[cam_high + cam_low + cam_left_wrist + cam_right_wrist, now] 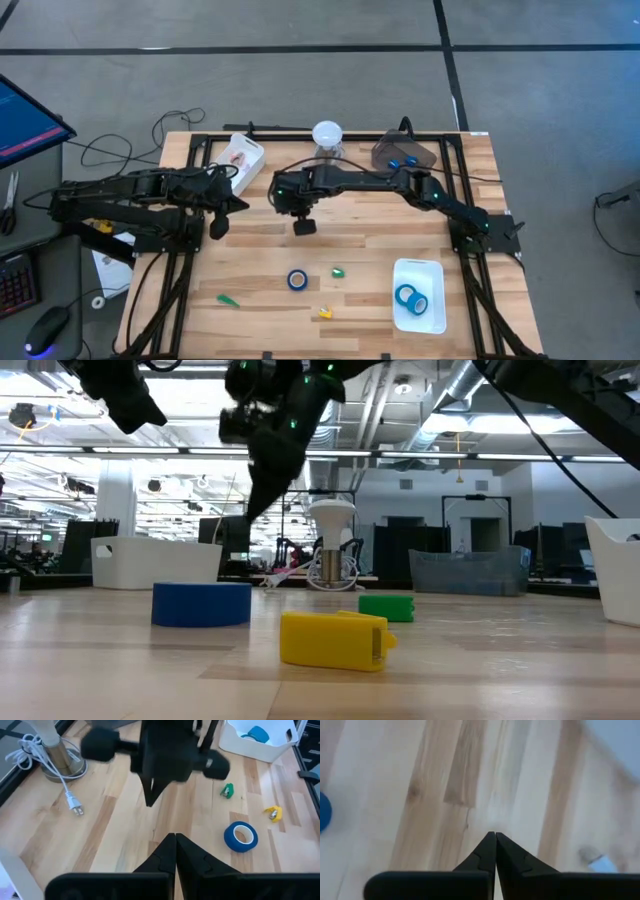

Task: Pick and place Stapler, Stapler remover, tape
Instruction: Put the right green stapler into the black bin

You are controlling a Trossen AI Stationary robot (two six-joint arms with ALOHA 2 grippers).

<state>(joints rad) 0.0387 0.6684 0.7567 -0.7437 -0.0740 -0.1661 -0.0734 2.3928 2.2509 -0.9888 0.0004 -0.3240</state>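
Observation:
One blue tape roll (297, 280) lies flat on the table's near middle, also in the low view (202, 603) and the left wrist view (241, 836). More blue tape (409, 297) lies inside the white tray (436, 300) at the near right. My right gripper (304, 227) hangs shut above the table's middle, on the far side of the loose roll; its wrist view (495, 836) catches the roll's edge (324, 811). My left gripper (218, 226) is shut and held up over the left side (175, 837). No stapler is recognisable.
Small green pieces (338, 271) (228, 299) and a yellow piece (325, 312) lie near the loose roll. At the far edge stand a white tray (240, 160), a white-topped stand (327, 135) with a cord, and a grey bin (405, 153).

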